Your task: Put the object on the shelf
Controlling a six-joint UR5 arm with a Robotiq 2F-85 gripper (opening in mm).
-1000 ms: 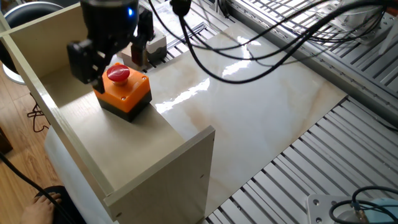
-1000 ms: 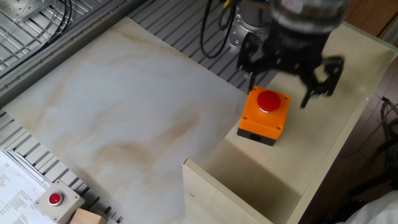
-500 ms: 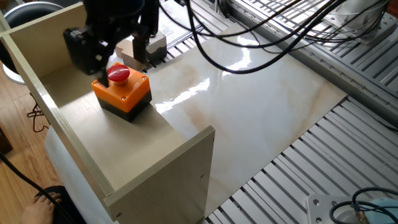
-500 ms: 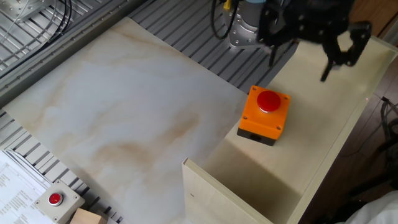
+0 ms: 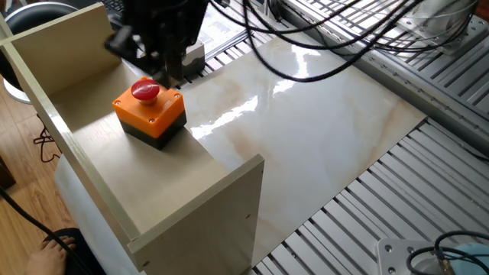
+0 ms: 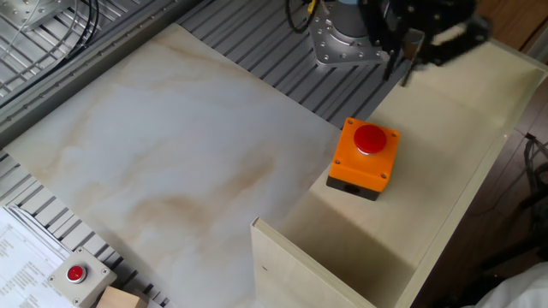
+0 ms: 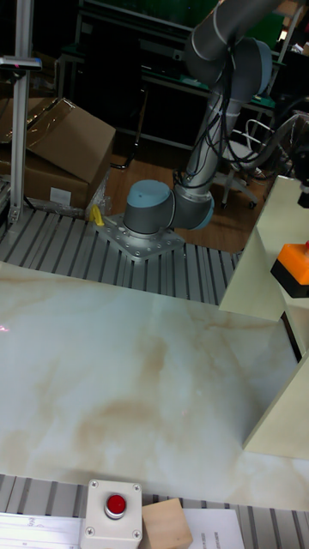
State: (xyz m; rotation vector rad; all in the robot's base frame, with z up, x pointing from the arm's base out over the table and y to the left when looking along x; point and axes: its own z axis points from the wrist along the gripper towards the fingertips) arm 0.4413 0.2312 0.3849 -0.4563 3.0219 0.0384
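Placement looks finished to me: the object (image 6: 366, 159) sits upright on the flat panel of the shelf (image 6: 445, 162), red button up, near the panel's edge toward the marbled worktop (image 6: 171, 145) and between the upright side walls. In the tall fixed view only its orange corner shows at the right border. Nothing of mine touches it.

Beyond it, my pincer (image 6: 419, 38) hangs above the far end of the panel, apart from the object and up and to the back of it. It grips nothing. The one fixed view shows it only as a dark blur, but the other shows its fingers drawn close together.

As I judge it, the step in hand is the retreat. What remains is to lift clear without catching the shelf's back wall or my cables.
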